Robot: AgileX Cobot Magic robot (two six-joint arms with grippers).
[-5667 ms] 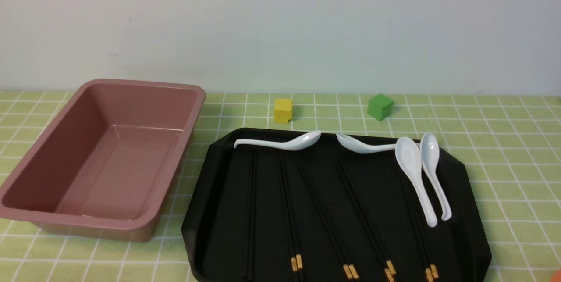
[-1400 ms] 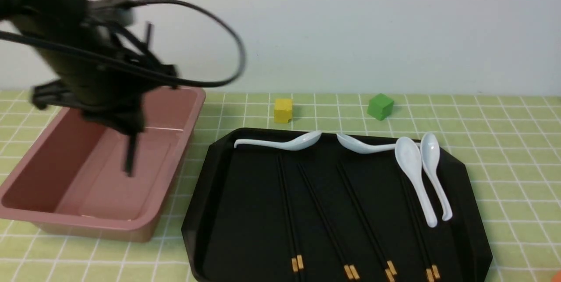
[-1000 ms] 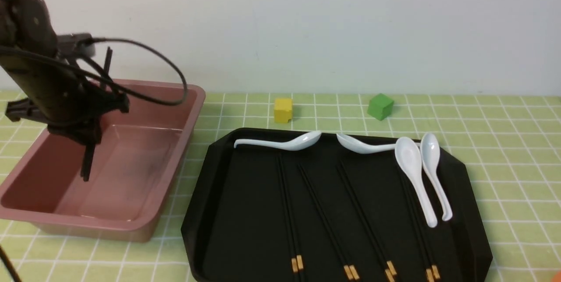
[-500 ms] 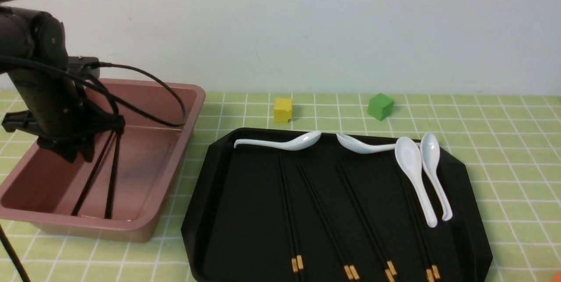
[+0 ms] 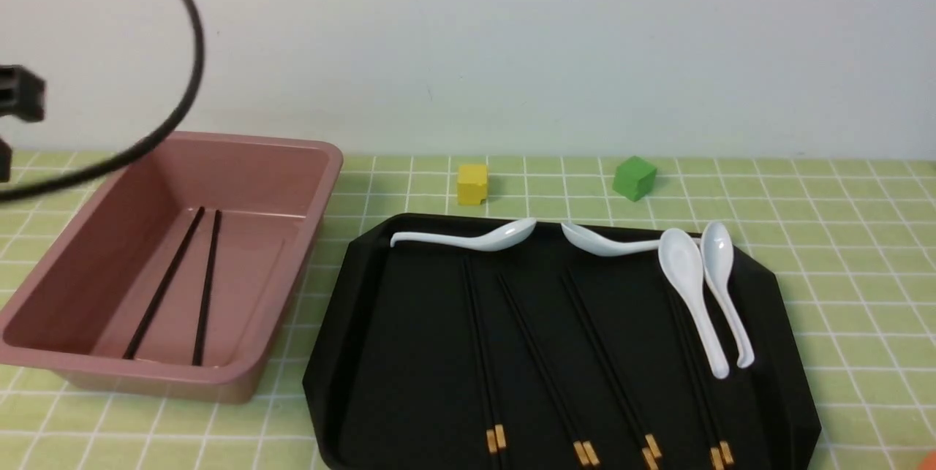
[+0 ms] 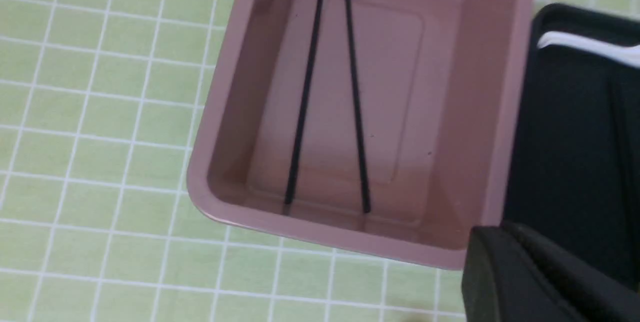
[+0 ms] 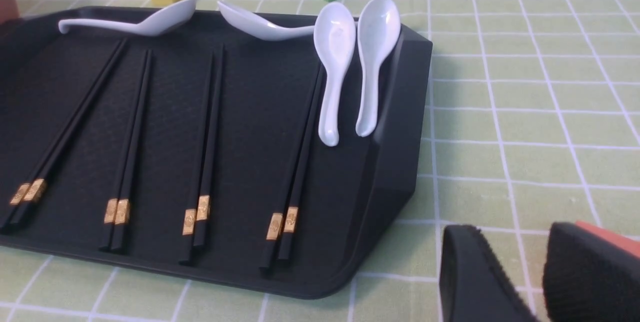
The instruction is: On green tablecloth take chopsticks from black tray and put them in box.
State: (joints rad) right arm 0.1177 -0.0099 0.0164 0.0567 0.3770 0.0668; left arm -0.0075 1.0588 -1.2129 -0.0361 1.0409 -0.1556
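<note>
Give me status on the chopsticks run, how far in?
Done: one pair of chopsticks lies on the floor of the box. In hand: nothing visible. The right gripper is open and empty, and the left gripper's fingers barely show. Left: four pairs lie on the black tray, beside the white spoons.

Soft, even, bright light fills all 3 views, and shadows are soft-edged. The box (image 5: 183,375) casts faint shade on the green tablecloth (image 5: 841,236) at its near base. The black tray (image 5: 329,353) shows dull sheen on its rim; the white spoons (image 5: 691,294) carry pale glare. The cable (image 5: 197,61) looks blurred. The left wrist view is slightly soft, the right wrist view crisp on the chopsticks (image 7: 210,126)
</note>
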